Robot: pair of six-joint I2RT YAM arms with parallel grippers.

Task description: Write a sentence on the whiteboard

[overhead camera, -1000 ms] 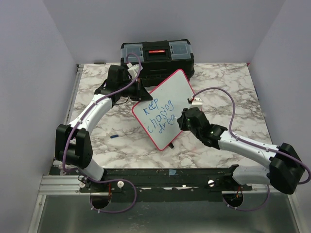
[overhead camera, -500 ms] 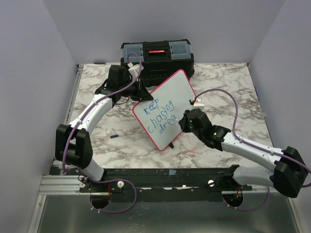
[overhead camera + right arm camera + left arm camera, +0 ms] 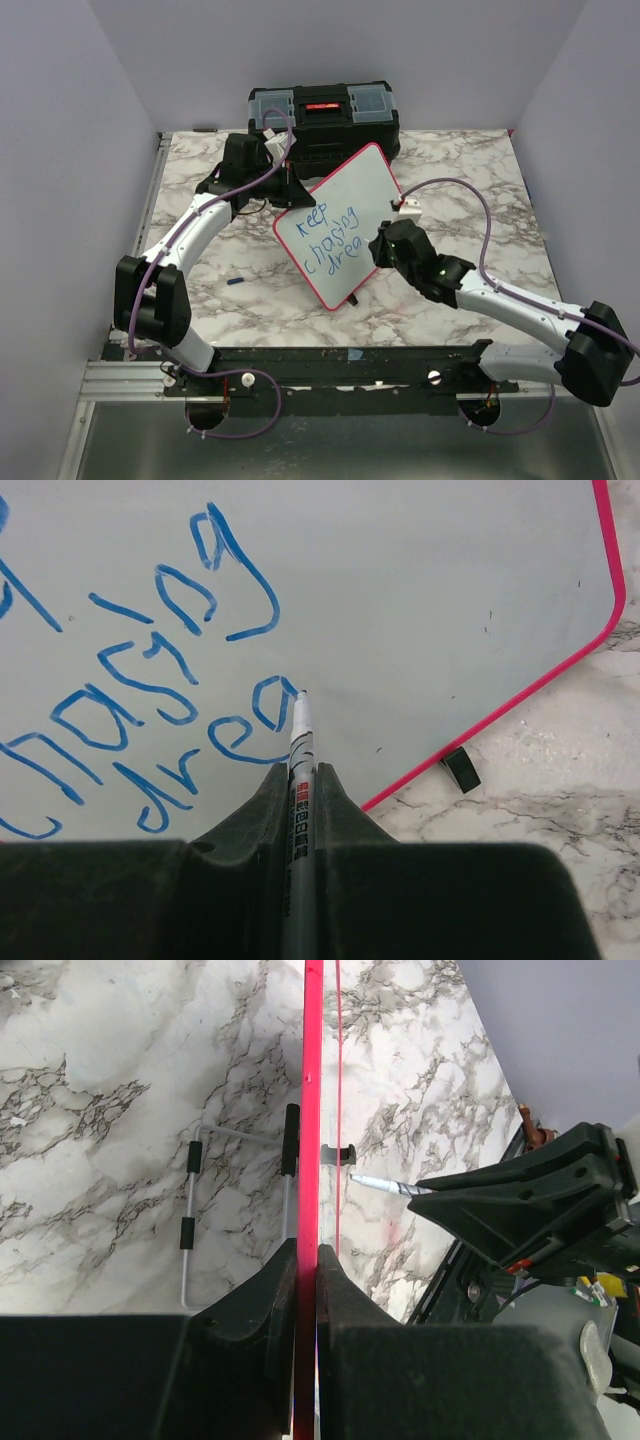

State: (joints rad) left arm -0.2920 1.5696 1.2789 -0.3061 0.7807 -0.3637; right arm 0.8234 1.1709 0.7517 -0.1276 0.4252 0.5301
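Tabletop: white and grey marbled tabletop (image 3: pixel 250 305) between plain lilac walls, with a black toolbox (image 3: pixel 323 115) at the far edge.
Whiteboard: the whiteboard (image 3: pixel 362 185) stood near the middle of the tabletop, just in front of the toolbox, turned like a diamond and tilted up off the surface.
Sentence: the sentence (image 3: pixel 328 240) ran in blue across three slanted lines and read "keep chasing drea", the last word unfinished.
Left gripper: the left gripper (image 3: pixel 307 1250) was pinching the board's red rim at its far left edge, holding it steady.
Right gripper: the right gripper (image 3: pixel 300 770) was clamped around a thin marker (image 3: pixel 299 740), pointing forward from between the fingers.
Marker tip: it sat at the board face, right at the end of the letter "a"; whether it was touching could not be told for sure.
Step in hand: writing the final word, probably between the "a" and the "m".
Next move: it would likely call for short, light strokes to the right on the bare white area, with the left grip kept firm so the board did not shift.
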